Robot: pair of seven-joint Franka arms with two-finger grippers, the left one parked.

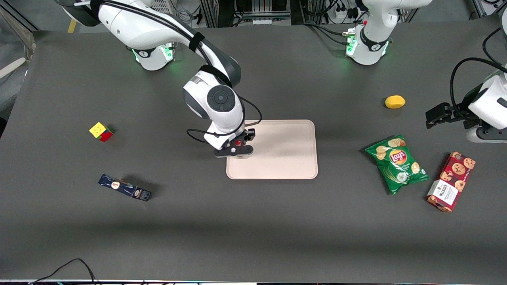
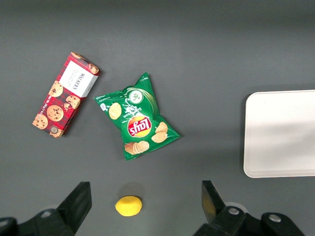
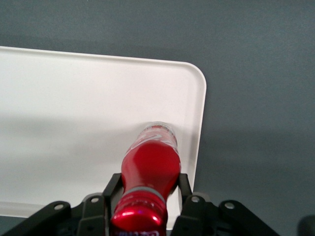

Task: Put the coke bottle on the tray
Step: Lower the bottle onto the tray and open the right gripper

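Hand [image 3: 147,196] points down, clamping coke bottle [image 3: 152,164] upright over tray [image 3: 74,98].

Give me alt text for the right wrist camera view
The gripper holds a red coke bottle upright by its neck, base over the pale tray near its rounded corner. Dark grey table surrounds the tray.

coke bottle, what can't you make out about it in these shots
- Front view: the coke bottle is mostly hidden under the gripper; only a red speck shows.
- Right wrist view: whether its base touches the tray cannot be told.
- Left wrist view: the bottle is out of frame.
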